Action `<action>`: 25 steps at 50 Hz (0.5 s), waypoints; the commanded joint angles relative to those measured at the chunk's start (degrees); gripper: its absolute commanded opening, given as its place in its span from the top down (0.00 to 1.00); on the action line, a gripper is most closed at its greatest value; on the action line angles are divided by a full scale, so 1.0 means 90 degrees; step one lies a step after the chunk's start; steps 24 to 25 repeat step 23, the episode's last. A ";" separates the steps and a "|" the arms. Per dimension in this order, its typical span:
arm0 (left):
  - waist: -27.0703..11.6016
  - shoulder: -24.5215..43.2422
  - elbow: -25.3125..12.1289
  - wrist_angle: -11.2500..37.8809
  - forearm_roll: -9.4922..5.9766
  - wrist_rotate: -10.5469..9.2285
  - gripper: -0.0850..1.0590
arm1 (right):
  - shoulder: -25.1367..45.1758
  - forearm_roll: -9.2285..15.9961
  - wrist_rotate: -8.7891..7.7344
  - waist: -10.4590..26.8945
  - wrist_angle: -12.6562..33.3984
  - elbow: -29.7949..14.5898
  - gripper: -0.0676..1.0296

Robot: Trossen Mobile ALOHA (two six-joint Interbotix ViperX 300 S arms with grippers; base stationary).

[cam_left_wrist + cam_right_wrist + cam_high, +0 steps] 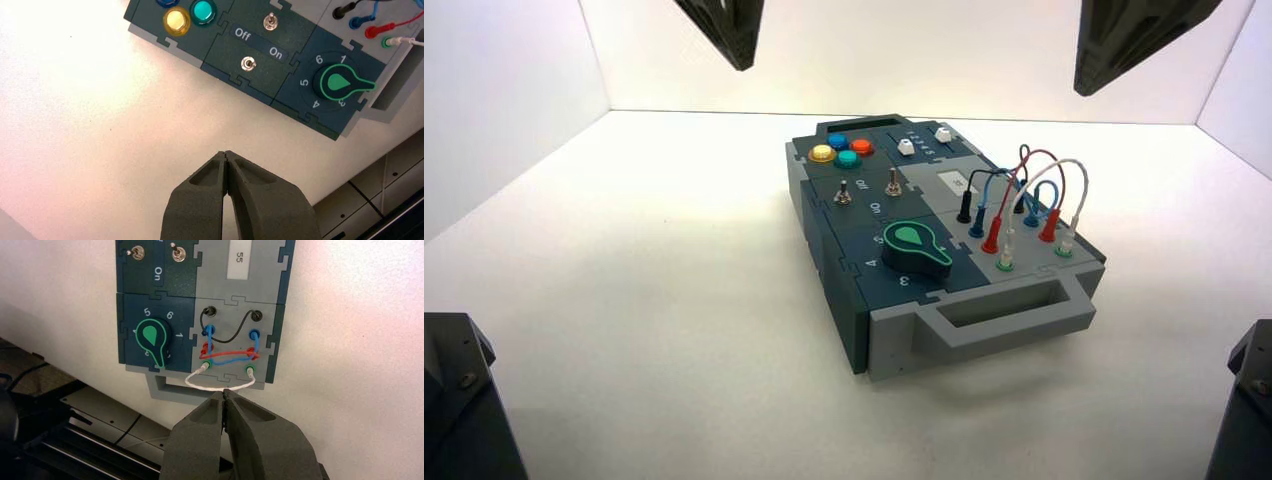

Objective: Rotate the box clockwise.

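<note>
Clearly, we see both sets of fingers pressed together, holding nothing: the left gripper [226, 154] hangs over bare bench [644, 300] beside the box [864, 290], the right gripper [226, 392] above its near grey handle [175, 390]. The box sits skewed on the bench. Its lettering reads "Off" and "On" by the toggles [248, 63], 1 to 6 round the green knob [342, 84], "55" on a white label [238, 258].

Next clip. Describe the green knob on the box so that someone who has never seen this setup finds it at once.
Start at the box and its grey handle nearest the camera in the high view. Just behind that handle, on the dark teal corner panel, sits the green knob, ringed by white numbers. It is the only teardrop-shaped dial, unlike the round push buttons and thin toggle switches.
</note>
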 commanded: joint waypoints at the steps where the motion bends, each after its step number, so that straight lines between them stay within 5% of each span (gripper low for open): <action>1: -0.0020 -0.0215 0.0020 -0.0039 0.0039 -0.0127 0.95 | -0.0039 0.0000 -0.0098 0.0010 0.0000 0.0020 0.96; 25: -0.0020 -0.0264 0.0059 -0.0039 0.0127 -0.0215 0.95 | -0.0332 -0.0010 -0.0088 0.0010 -0.0127 0.0322 0.96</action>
